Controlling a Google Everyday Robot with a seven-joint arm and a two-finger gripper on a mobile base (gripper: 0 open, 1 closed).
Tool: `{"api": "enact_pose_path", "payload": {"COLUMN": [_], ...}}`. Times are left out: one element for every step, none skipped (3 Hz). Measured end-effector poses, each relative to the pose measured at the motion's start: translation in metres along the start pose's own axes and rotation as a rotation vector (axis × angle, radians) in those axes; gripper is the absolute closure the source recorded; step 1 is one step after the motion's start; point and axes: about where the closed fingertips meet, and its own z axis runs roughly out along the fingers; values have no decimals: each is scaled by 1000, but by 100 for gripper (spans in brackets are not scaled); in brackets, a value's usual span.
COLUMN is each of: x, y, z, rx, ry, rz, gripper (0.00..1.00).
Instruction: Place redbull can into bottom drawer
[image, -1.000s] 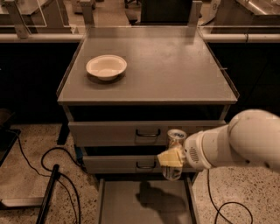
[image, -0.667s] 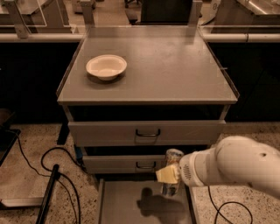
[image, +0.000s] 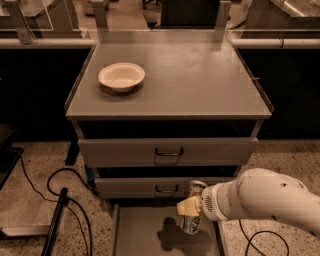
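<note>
The redbull can (image: 193, 211) is a slim silver-and-blue can with a shiny top, held upright in my gripper (image: 190, 206). The gripper's yellowish fingers (image: 186, 206) are shut around the can's middle, at the end of my white arm (image: 260, 197) coming in from the right. The can hangs low over the open bottom drawer (image: 145, 230), near its right half, and casts a shadow on the drawer's flat grey floor. I cannot tell whether the can's base touches the floor.
A cream bowl (image: 121, 76) sits on the cabinet top (image: 200, 75) at the left. Two upper drawers with dark handles (image: 169, 151) are closed. Black cables (image: 60, 185) and a dark pole (image: 55, 225) lie on the speckled floor at the left.
My arm has lowered the can from in front of the middle drawer down into the open bottom drawer, moving slightly left.
</note>
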Motion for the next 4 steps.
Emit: {"api": "enact_pose_path", "payload": {"x": [24,57,77,90], "y": [-9,-29,-51,-52], "z": [36,95,137,149], "rx": [-19,-37,-54,-68], "ry": [17,36,56,82], "rz": [70,180,275,296], "gripper": [100,100,100,100]}}
